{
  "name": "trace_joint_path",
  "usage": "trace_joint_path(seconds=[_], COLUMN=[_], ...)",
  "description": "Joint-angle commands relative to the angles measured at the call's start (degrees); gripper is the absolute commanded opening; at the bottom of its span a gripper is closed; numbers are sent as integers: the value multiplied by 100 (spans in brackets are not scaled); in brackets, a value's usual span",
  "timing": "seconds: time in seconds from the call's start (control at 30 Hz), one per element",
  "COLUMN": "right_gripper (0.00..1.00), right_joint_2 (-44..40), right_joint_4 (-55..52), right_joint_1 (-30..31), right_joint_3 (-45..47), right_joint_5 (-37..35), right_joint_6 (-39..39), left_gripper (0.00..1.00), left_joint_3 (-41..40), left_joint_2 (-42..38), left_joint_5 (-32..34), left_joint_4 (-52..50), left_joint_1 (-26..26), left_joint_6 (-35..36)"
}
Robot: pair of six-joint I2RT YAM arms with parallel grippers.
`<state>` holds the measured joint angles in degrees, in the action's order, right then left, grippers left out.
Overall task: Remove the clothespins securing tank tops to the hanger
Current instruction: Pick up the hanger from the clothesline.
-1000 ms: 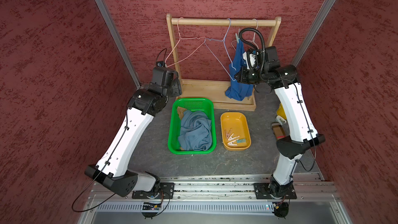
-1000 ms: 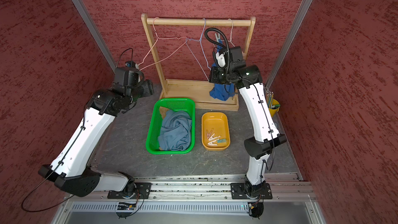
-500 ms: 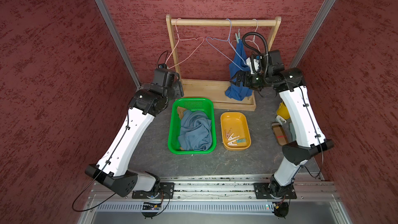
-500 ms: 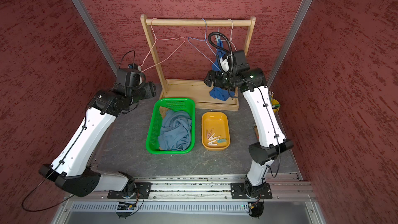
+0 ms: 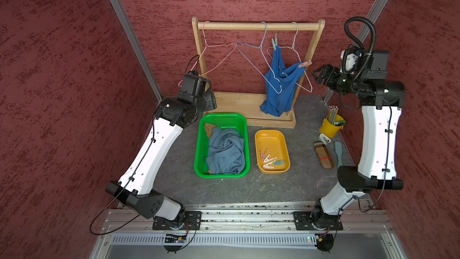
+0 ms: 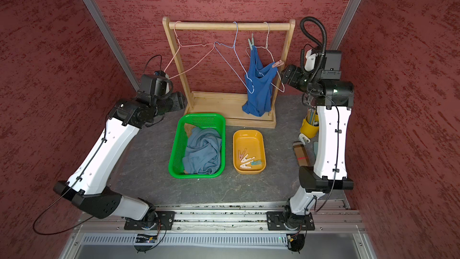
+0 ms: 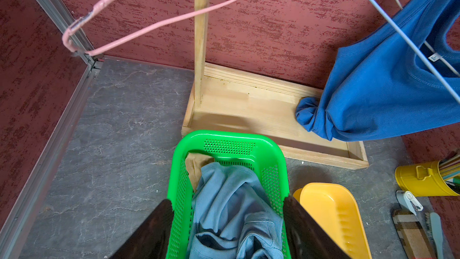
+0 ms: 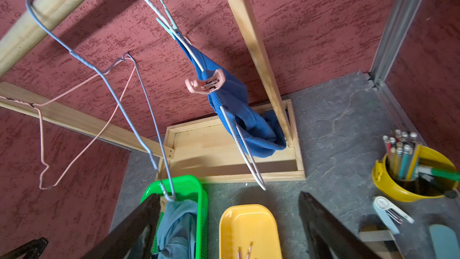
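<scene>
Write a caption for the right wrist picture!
Blue tank top hangs on a white hanger, pinned by a teal clothespin and a pink clothespin.

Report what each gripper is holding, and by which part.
Nothing is held. The left gripper stands open and empty near the green basket. The right gripper is open and empty, beside the pink clothespin clipped on the blue tank top.

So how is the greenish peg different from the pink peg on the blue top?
The teal peg sits higher on the white hanger and points up. The pink peg sits lower and sticks out sideways. Both clip the blue tank top to that hanger.
</scene>
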<state>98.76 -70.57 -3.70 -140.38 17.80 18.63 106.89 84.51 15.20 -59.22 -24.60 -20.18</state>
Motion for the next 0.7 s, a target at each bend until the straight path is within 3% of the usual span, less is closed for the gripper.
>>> trace_joint_path(seconds=[0.0,0.17,0.47,0.67], right_gripper=[74,48,0,0], right_joint_2=[347,683,907,762], right_joint_4=[502,787,902,1032], right_joint_1=[-43,-43,-43,-43], right_joint_3=[130,133,145,129], right_joint_5=[977,1642,1683,1701], right_joint_6=[-132,-169,-290,-255], left_gripper=[72,72,71,71], left_joint_3=[248,318,124,114], left_joint_2=[115,137,31,-22], left_joint_5=[-61,-44,11,97], left_joint_4=[-117,-195,-167,-200], left_joint_1=[-50,-97,-105,-115], left_joint_6=[-72,-159,-301,-343])
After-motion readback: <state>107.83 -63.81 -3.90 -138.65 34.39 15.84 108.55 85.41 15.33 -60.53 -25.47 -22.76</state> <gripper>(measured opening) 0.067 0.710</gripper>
